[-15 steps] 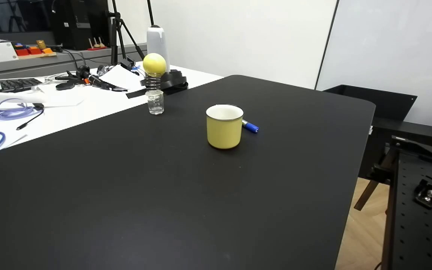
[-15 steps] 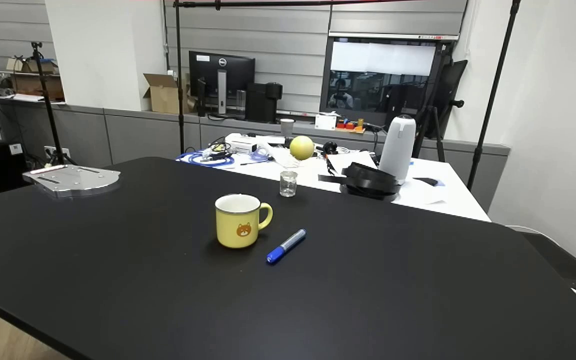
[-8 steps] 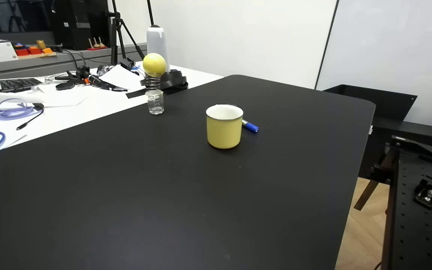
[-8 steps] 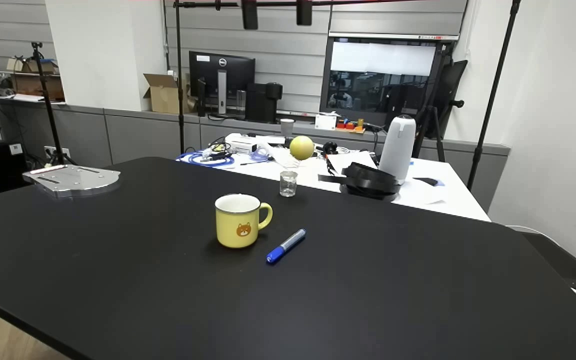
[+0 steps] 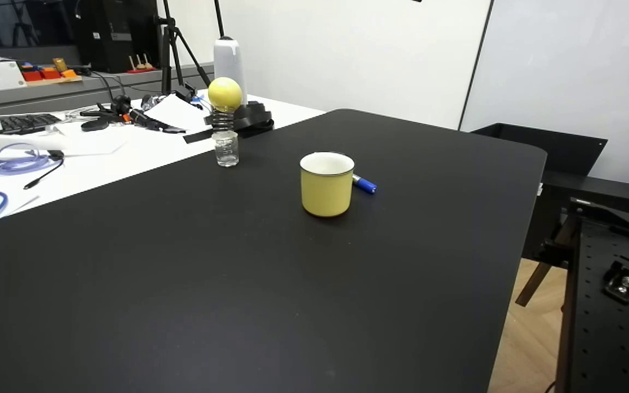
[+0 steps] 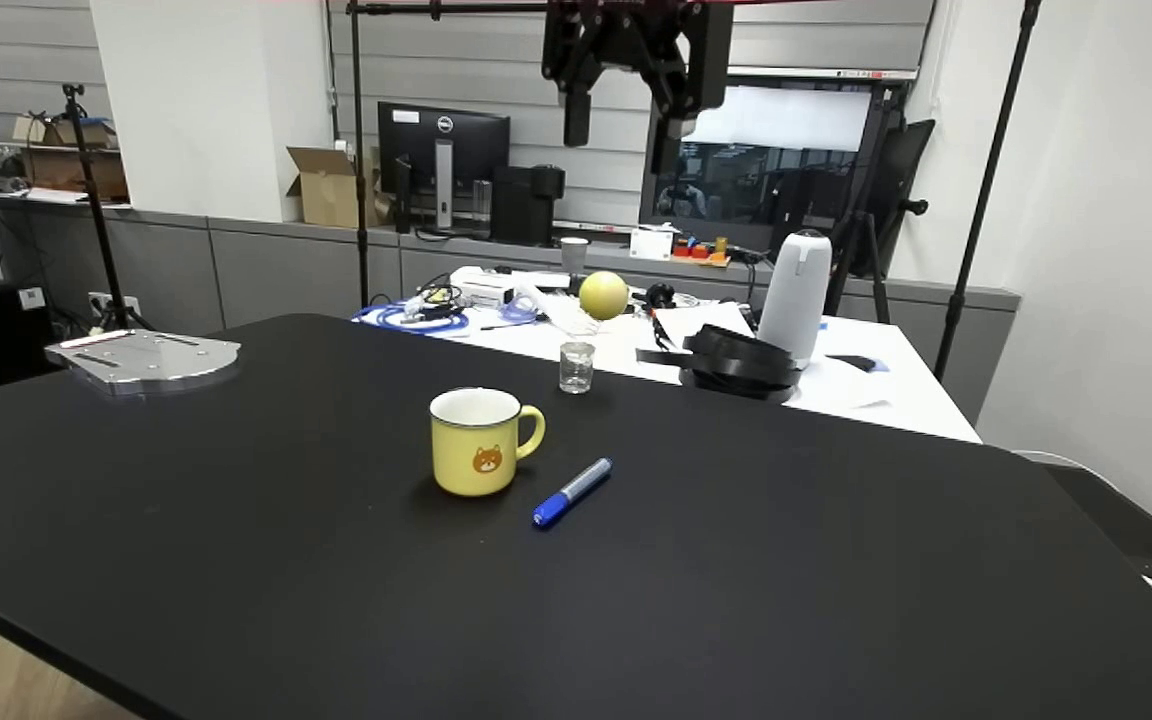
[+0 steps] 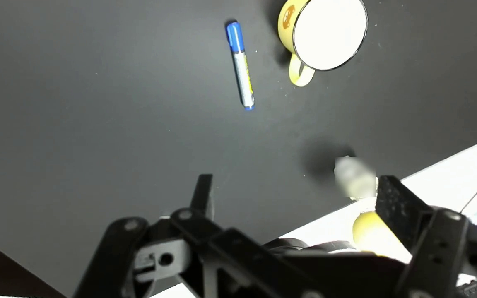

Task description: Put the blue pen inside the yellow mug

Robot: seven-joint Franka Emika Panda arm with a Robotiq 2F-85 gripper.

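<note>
Far left in an exterior view, a pale slotted plate (image 6: 149, 360) is carried by the black worktop (image 6: 736, 560), between 9 and 10 o'clock from the yellow mug (image 6: 458, 455). The mug is stood upright, its handle turned to 3 o'clock, a brown animal face printed on its wall. The blue pen (image 6: 574, 491) is laid on the worktop at 4 o'clock from the mug, just beside it but apart; its blue cap is pointed to 8 o'clock, its grey barrel to 2. A clear jar (image 6: 576, 370) is stood at 2 o'clock from the mug. At 1 o'clock from the jar a yellow ball (image 6: 604, 296) is seen; whether the two are joined cannot be told. The pincer (image 6: 622, 153) is held high above the worktop, at 1 o'clock from the mug, its jaws wide apart. In the wrist view its fingers (image 7: 202, 193) are seen well spread, with the pen at 11 o'clock and the mug at 12 from the gap. Farther right, coiled black bands (image 6: 741, 360) and a white tapered cylinder (image 6: 798, 292) are noted at a white table (image 6: 921, 402).
</note>
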